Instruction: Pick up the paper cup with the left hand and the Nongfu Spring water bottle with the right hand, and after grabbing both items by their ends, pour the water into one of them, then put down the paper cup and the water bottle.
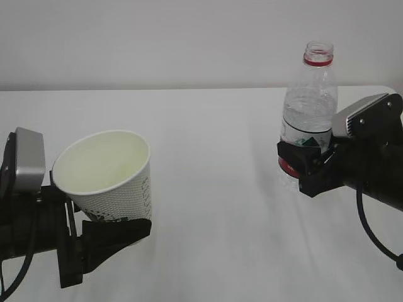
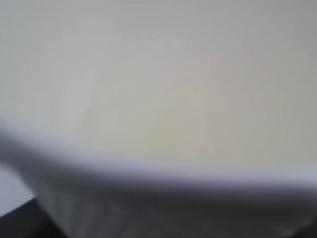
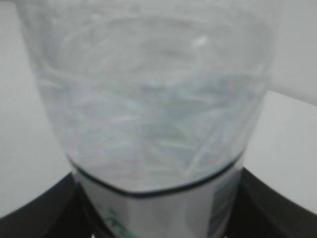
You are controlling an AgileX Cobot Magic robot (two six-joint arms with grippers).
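Observation:
The white paper cup (image 1: 110, 179) is tilted at the lower left, its mouth turned up and toward the camera, and the inside looks empty. My left gripper (image 1: 111, 224) is shut on its lower end. In the left wrist view the cup (image 2: 158, 99) fills the frame as a blur. At the right the Nongfu Spring water bottle (image 1: 310, 100) stands upright and uncapped, showing its red neck ring. My right gripper (image 1: 302, 156) is shut on its labelled lower part. The right wrist view shows the bottle (image 3: 148, 99) close up, with water (image 3: 148, 129) inside and black fingers (image 3: 44, 213) on either side.
A white table (image 1: 214, 189) spreads beneath both arms, with a pale wall behind its far edge. Open table surface lies between cup and bottle. A black cable (image 1: 371, 236) loops under the right arm.

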